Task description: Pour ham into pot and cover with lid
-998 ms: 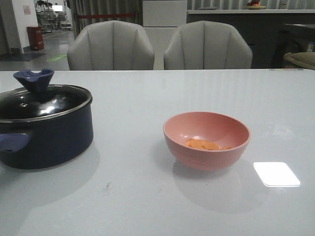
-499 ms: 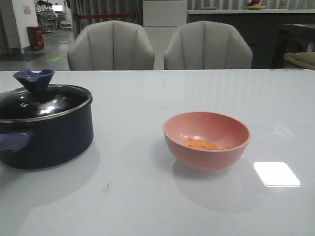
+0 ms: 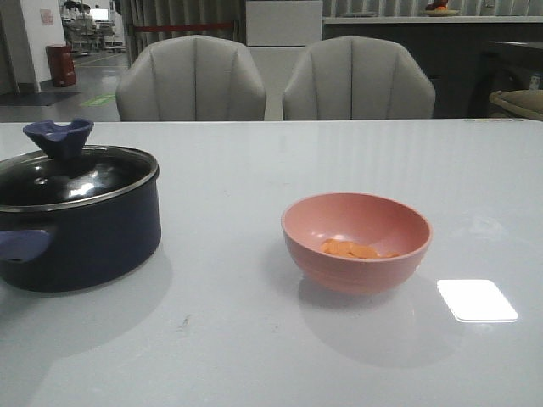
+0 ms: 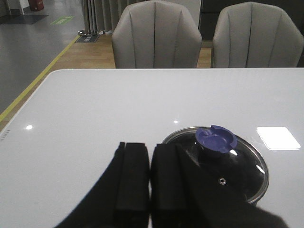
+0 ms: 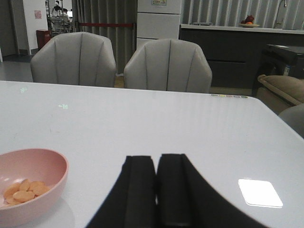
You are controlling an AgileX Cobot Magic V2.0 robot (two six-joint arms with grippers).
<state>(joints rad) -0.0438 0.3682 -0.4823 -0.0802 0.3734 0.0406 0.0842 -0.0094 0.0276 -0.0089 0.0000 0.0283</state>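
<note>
The dark navy pot (image 3: 93, 242) stands at the table's left with its lighter blue handle (image 3: 21, 244) at its near left. The glass lid (image 3: 72, 180) with its blue knob (image 3: 58, 136) sits on the pot. The ham (image 3: 350, 249), a few orange slices, lies in the pink bowl (image 3: 356, 242) right of centre. My left gripper (image 4: 150, 148) is shut and empty, above the table just beside the lid (image 4: 240, 166). My right gripper (image 5: 157, 159) is shut and empty, to the right of the bowl (image 5: 28, 183) with the ham (image 5: 23, 191). Neither gripper shows in the front view.
Two grey chairs (image 3: 191, 80) stand behind the table's far edge. A bright patch of reflected light (image 3: 477, 300) lies on the white table (image 3: 254, 339) right of the bowl.
</note>
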